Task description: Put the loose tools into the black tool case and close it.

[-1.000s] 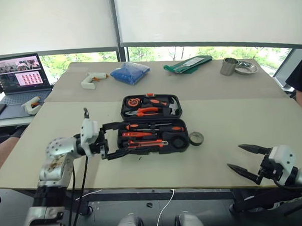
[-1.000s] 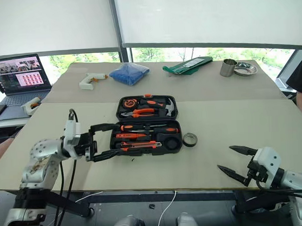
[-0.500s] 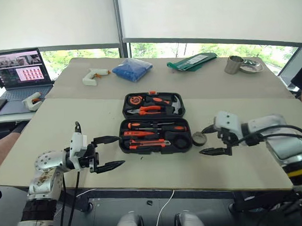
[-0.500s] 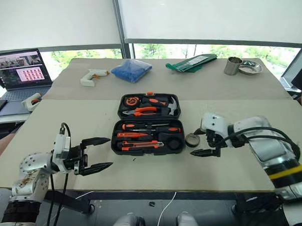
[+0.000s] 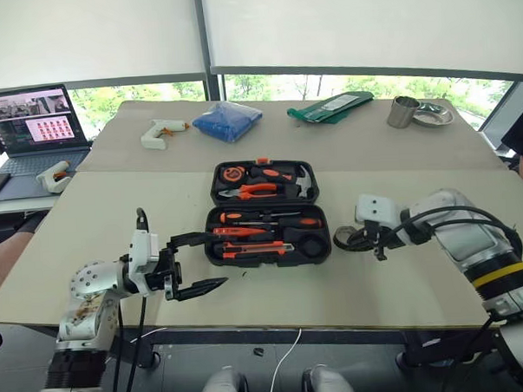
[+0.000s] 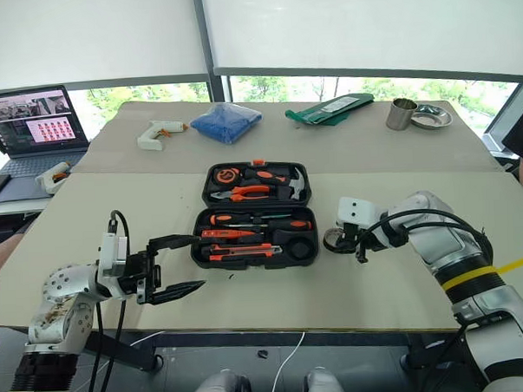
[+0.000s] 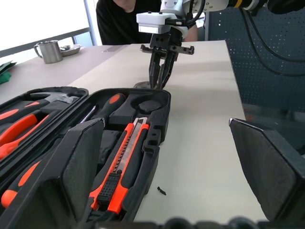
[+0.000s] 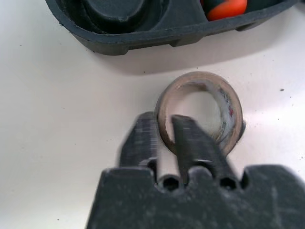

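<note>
1 tape roll [image 8: 200, 112], on table just right of open tool case [image 5: 267, 215]: now pinched at its wall by right gripper [image 8: 164, 143], wide apart 1 second ago. Ready for lifting into case. Left gripper [image 5: 195, 264] spread, empty.

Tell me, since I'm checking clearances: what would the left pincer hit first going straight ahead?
Probably the open black tool case: the left pincer points along its front edge. Depth is unclear.

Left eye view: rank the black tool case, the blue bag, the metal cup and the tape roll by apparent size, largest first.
1. black tool case
2. blue bag, though farther away
3. metal cup and tape roll: look alike; the cup sits farther away, so unranked.
</note>
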